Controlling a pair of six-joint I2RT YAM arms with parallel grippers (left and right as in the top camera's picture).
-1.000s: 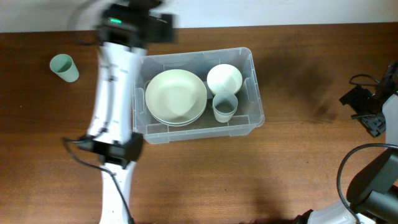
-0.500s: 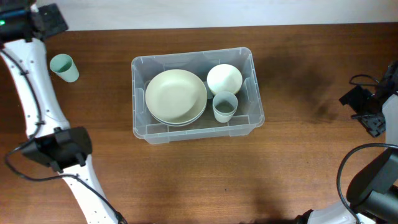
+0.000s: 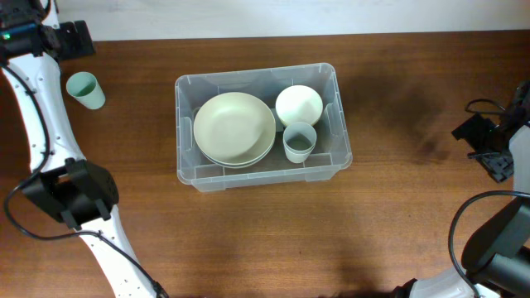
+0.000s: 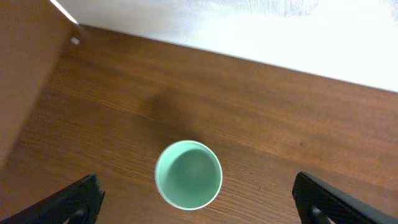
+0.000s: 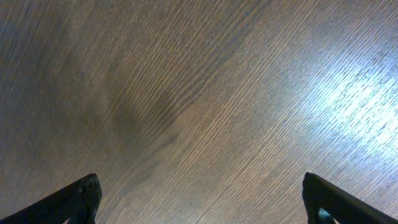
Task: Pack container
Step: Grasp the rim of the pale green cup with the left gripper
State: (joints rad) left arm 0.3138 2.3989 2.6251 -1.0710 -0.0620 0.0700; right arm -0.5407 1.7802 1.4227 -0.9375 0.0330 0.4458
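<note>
The left arm has swung off the container's left side to the far-left back corner of the surface (image 3: 389, 215), shifting only slightly in the last half second. Its claw (image 4: 199, 194) is spread wide and holds nothing. In the left wrist view a mint-green cup (image 4: 188, 174) stands upright between the two fingertips and touches neither.

The container (image 3: 178, 124) sits near the middle of the surface, well apart from that cup. Inside it, a stack of pale plates (image 3: 234, 127) fills the left part, a white bowl (image 3: 298, 105) sits at the back right, and a grey-green cup (image 3: 299, 142) stands just in front of the bowl.

The right claw (image 5: 202, 199) is at the right edge, also wide and empty, over bare wood.
</note>
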